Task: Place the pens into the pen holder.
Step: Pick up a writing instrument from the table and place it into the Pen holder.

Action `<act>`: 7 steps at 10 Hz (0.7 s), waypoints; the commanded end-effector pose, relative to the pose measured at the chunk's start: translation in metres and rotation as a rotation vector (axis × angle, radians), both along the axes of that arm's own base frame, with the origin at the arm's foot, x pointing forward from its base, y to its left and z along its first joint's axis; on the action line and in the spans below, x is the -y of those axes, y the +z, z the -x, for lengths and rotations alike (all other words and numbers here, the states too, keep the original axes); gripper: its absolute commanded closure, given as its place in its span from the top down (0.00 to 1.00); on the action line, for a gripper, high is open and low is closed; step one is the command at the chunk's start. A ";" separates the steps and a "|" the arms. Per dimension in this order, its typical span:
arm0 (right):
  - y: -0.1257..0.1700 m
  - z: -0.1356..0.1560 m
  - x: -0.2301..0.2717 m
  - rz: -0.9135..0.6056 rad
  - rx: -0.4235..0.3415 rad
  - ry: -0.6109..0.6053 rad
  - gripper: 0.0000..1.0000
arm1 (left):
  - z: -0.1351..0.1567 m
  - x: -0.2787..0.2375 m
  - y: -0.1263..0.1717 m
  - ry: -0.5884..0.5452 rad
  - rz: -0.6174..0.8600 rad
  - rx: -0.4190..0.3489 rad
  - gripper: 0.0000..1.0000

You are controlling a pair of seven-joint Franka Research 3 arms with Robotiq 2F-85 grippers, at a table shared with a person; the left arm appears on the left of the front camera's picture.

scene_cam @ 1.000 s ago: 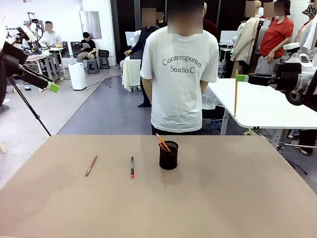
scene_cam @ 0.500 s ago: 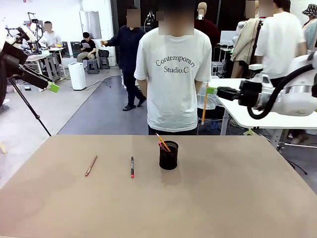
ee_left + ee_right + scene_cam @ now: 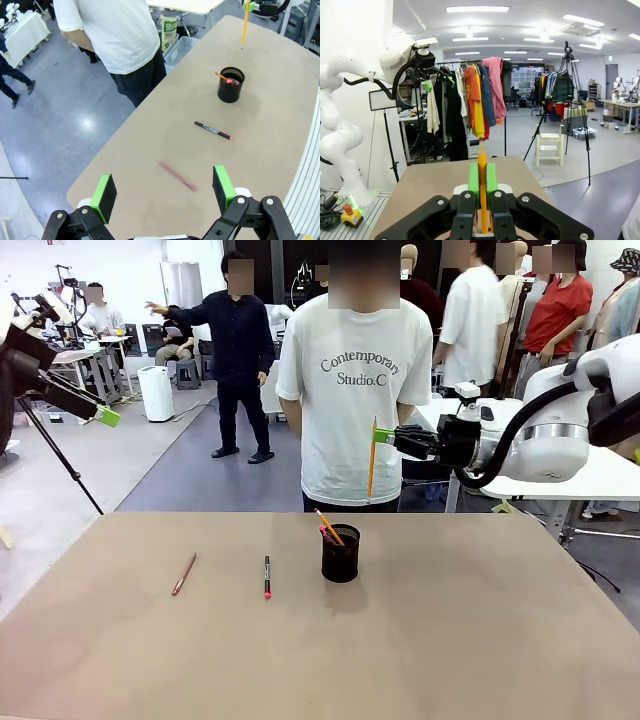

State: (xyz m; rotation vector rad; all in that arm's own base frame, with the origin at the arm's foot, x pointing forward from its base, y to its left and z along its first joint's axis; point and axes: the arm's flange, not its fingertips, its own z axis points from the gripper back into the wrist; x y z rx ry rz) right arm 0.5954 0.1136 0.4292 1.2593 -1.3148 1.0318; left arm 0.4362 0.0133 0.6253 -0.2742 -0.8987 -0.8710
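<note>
The black mesh pen holder [image 3: 340, 555] stands mid-table with an orange pencil [image 3: 329, 527] and a pink-ended pen inside; the left wrist view shows the pen holder [image 3: 230, 86] too. A black pen with a red end [image 3: 267, 577] and a brownish-red pencil [image 3: 184, 573] lie flat to its left. My right gripper [image 3: 380, 437] is shut on an orange pencil [image 3: 372, 460] that hangs upright, above and slightly right of the holder. The right wrist view shows that pencil [image 3: 482, 175] clamped between the green pads. My left gripper [image 3: 164, 187] is open and empty, high over the table's left end.
A person in a white T-shirt [image 3: 355, 390] stands at the table's far edge, right behind the holder. A tripod [image 3: 60, 465] stands off the table's left side. The brown tabletop [image 3: 450, 640] is bare in front and to the right.
My right arm has swung left with the orange pencil, from the picture's right edge to just above the holder. The left arm has not moved. The pens on the table lie as before.
</note>
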 end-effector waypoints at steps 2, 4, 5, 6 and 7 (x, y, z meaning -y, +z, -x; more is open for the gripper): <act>-0.002 0.003 0.000 0.002 -0.010 0.002 0.00 | -0.001 -0.002 0.000 -0.019 0.011 0.013 1.00; -0.002 0.003 0.000 0.002 -0.010 0.002 0.00 | -0.001 -0.002 0.000 -0.019 0.011 0.013 1.00; -0.002 0.000 0.002 0.002 -0.006 -0.001 0.00 | -0.001 -0.002 0.000 -0.019 0.011 0.013 1.00; -0.017 -0.004 0.001 -0.016 -0.033 -0.008 0.00 | -0.001 -0.002 0.000 -0.019 0.011 0.013 1.00; -0.026 0.000 -0.007 -0.024 -0.042 0.016 0.00 | -0.001 -0.002 0.000 -0.019 0.011 0.013 1.00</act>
